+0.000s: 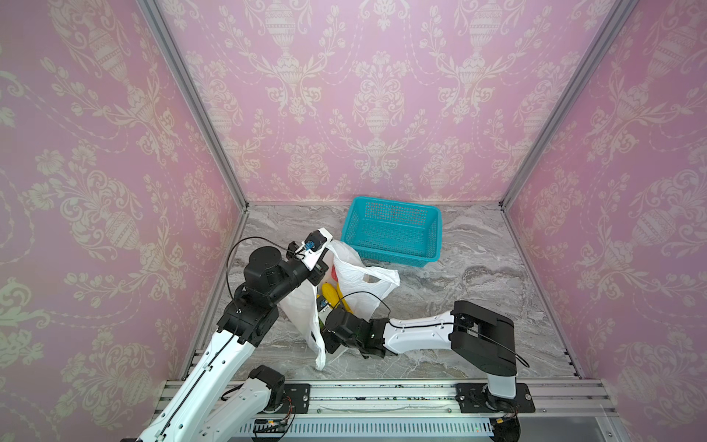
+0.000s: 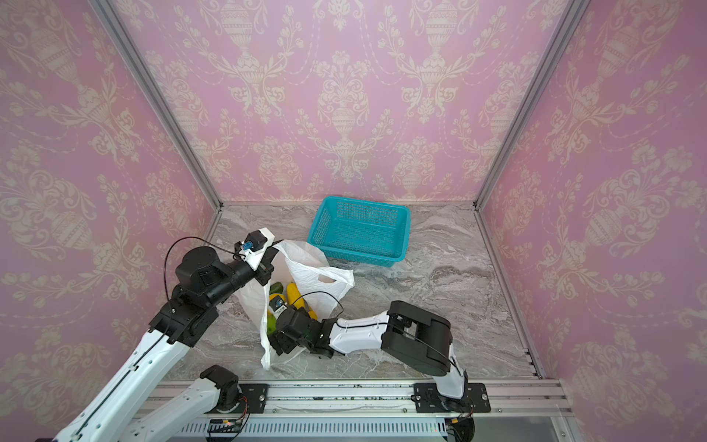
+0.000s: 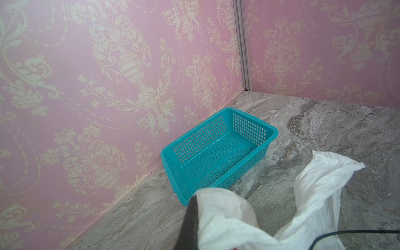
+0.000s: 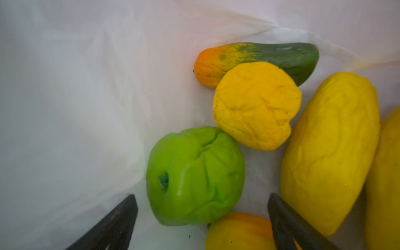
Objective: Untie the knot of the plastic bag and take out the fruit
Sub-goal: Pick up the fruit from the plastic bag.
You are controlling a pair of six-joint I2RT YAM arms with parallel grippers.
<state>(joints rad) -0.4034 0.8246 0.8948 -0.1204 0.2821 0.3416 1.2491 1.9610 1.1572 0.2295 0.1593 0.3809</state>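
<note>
- The right claw is being held low inside the plastic bag, at the near part of the bench. Its two dark fingers are being shown spread wide apart, and nothing is being gripped.
- One green round fruit is being straddled by those fingers. Whether it is being touched cannot be told.
- The fruit is being contained in the bag, and six pieces are being counted in the right wrist view. Besides the green one, there are one yellow round piece, one orange-green oblong piece and two yellow oblong pieces. One orange-yellow piece is being partly hidden by a finger.
- One red piece is being glimpsed through the film in a top view.
- One bag is being seen, with its mouth being held open. One handle loop is being spread on the bench, and a second strip is being draped toward the near edge, apart from the first.
- The left claw is being held above the bench, pinched together on the bag's rim. In the left wrist view, white film is being pressed against its finger.
- One teal basket is being seen farthest back, by the rear wall and near the bag.
</note>
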